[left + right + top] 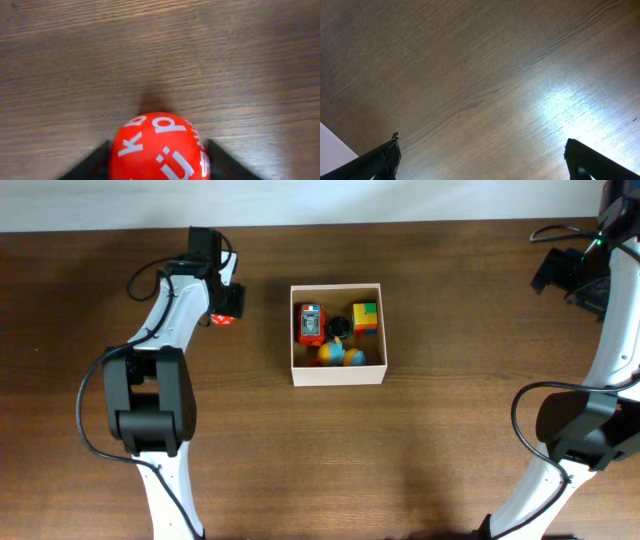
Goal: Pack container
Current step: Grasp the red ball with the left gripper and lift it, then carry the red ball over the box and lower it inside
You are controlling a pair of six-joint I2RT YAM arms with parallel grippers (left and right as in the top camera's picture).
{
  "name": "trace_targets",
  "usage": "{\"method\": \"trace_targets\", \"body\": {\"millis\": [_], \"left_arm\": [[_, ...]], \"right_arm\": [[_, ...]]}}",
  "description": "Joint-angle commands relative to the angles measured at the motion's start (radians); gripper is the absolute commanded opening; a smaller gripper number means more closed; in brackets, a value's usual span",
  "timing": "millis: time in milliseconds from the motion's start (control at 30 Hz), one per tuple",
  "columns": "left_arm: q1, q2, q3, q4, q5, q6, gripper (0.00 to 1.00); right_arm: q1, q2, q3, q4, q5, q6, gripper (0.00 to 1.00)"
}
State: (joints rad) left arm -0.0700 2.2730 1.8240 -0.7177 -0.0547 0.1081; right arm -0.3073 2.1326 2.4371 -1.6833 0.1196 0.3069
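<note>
One red ball (159, 147) is being clamped in the left gripper (227, 312), left of the container (337, 376) set centrally, the right gripper (482, 152) being spread empty; the ball is best carried above the wall (292, 335) and released low inside.

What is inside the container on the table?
Inside the container lie a red toy, a multicoloured cube, a small black item and round orange-and-blue toys. Anything beneath them is hidden.

Overhead: looking straight down, whole table (450, 430) covered. Left wrist: very close, facing down onto red ball (159, 147), also seen overhead. Right wrist: well above the table, facing down
</note>
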Motion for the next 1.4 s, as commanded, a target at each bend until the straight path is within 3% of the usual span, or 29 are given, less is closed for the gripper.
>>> {"method": "trace_targets", "body": {"millis": [0,67,567,700,867,1100,1367], "left_arm": [[0.000,0.020,0.007,-0.005,0.015,-0.003,0.31],[0.000,0.020,0.007,-0.005,0.015,-0.003,0.21],[-0.002,-0.100,0.119,-0.098,0.027,-0.003,0.18],[-0.002,-0.183,0.171,-0.138,0.141,-0.003,0.18],[-0.006,-0.302,0.174,-0.147,0.389,0.005,0.17],[-0.050,-0.362,0.174,-0.222,0.762,0.209,0.16],[-0.176,-0.327,0.172,-0.384,0.772,0.505,0.16]], "right_arm": [[-0.002,-0.032,-0.003,0.000,0.013,0.002,0.99],[-0.002,-0.032,-0.003,0.000,0.013,0.002,0.99],[-0.002,-0.032,-0.003,0.000,0.013,0.002,0.99],[-0.002,-0.032,-0.003,0.000,0.013,0.002,0.99],[-0.002,-0.032,-0.003,0.000,0.013,0.001,0.99],[-0.002,-0.032,-0.003,0.000,0.013,0.001,0.99],[-0.002,-0.032,-0.003,0.000,0.013,0.001,0.98]]}}
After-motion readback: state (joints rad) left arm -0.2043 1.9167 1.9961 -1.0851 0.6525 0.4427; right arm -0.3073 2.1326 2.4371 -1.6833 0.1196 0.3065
